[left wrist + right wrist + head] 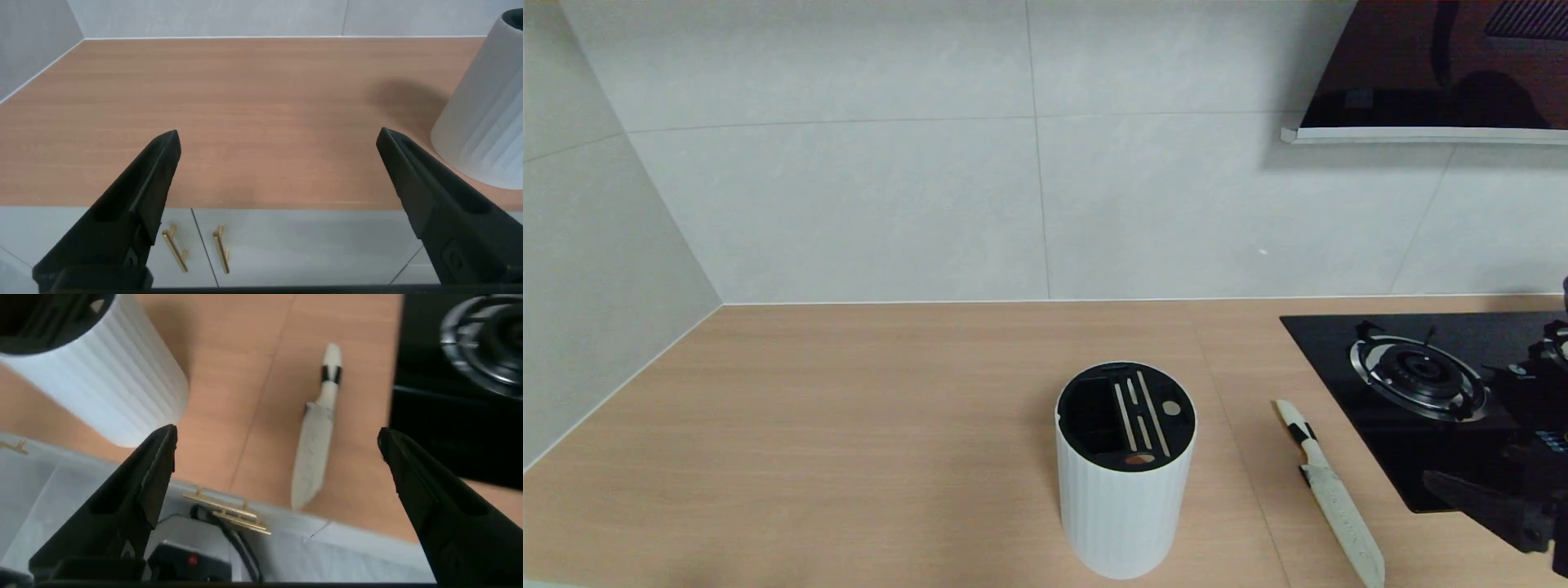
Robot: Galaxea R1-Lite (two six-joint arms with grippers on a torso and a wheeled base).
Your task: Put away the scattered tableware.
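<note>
Both of my arms hang nearest to me, out over the front edge of the worktop (pixel 849 425). My left gripper (pixel 278 143) is spread wide with nothing between its fingers. My right gripper (pixel 278 434) is just as wide and just as empty.

Below the right one lies the knife (pixel 1327 490), flat on the worktop. Its pale blade tip is close to the front edge, and its handle, marked with a dark band, points away toward the wall. To its left, apart from it, stands the white ribbed holder (pixel 1123 490). It is upright, and its black top is cut with narrow slots and one larger opening. Farther back on the right is the black hob (pixel 1421 384), its edge near the knife.

The step in hand, as I judge it, is picking up the knife with my right gripper. I should take it by the handle rather than the thin blade, so I must reach past the tip. Then I should set my fingers across the handle's width and come down squarely so both press together. A grasp near the dark band should leave the blade free to tip point-down into a slot. I should lift straight up, clear of the hob's edge.
</note>
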